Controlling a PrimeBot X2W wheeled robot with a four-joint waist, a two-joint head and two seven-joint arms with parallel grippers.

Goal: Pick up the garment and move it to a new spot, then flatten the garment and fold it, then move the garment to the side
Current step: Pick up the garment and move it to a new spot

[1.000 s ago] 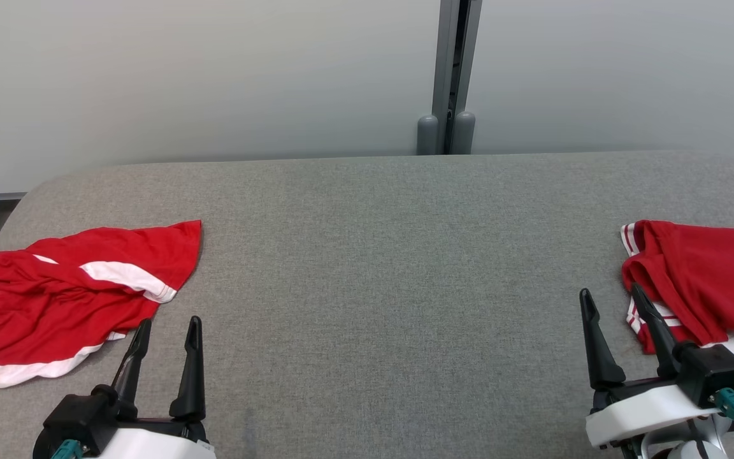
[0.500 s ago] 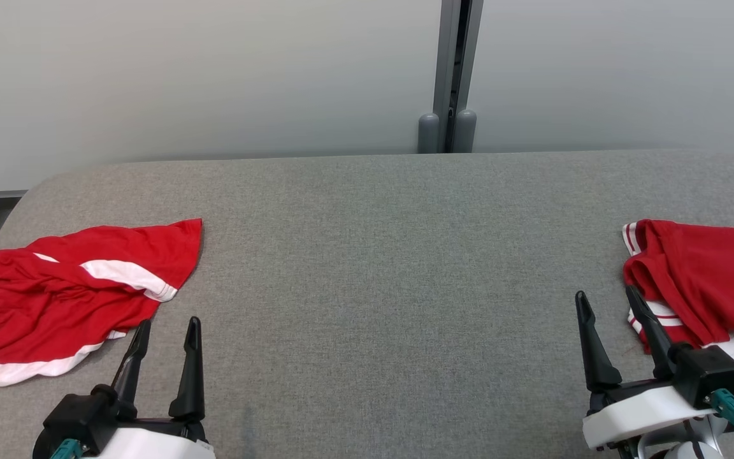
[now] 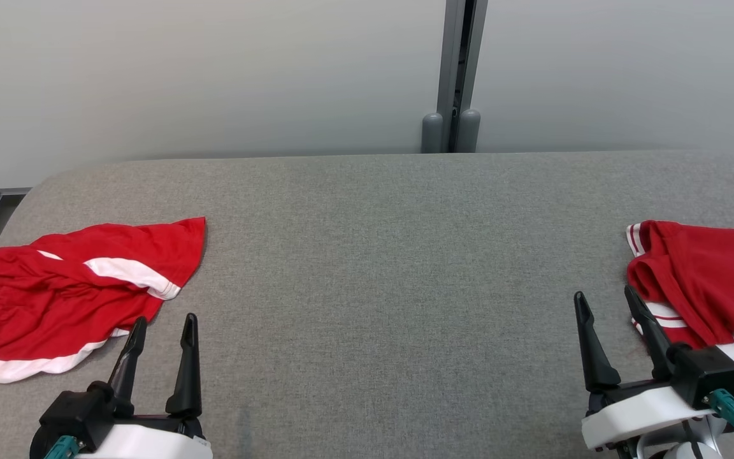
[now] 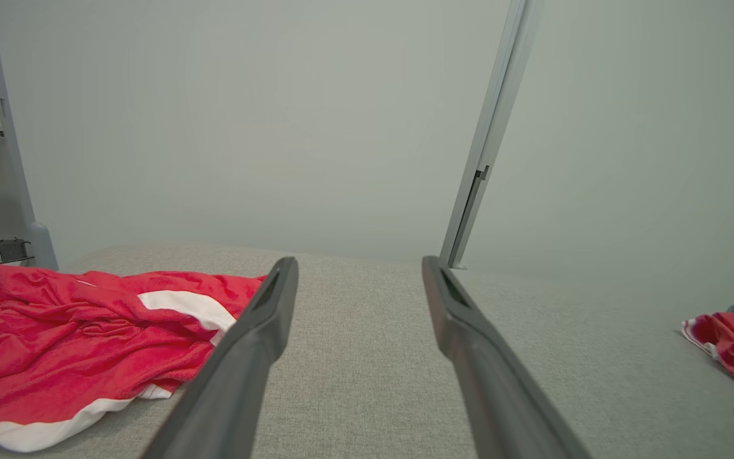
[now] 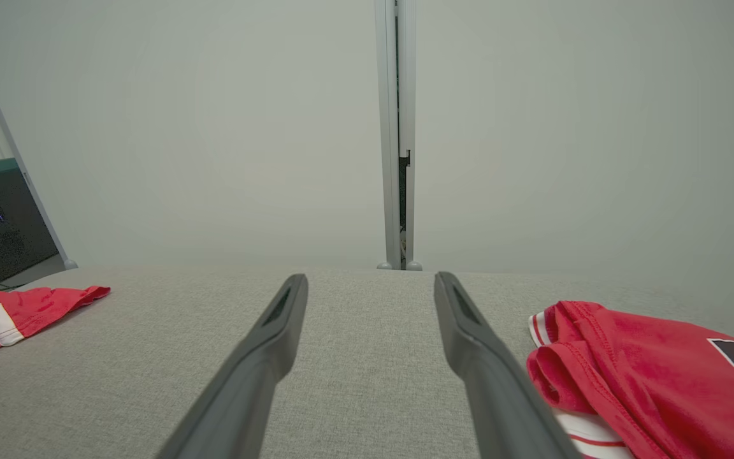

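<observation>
2 grippers spread wide, empty, left gripper [image 3: 165,319] beside rumpled red shorts [image 3: 67,293], right gripper [image 3: 603,292] beside red jersey [image 3: 705,280], over grey table [image 3: 380,255]

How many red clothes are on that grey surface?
2. Red shorts lie crumpled at the left; a red jersey lies at the far right, cut off by the picture edge, so more may be hidden.

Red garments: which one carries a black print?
The jersey at the robot's right; the shorts at the left have only white bands.
</observation>
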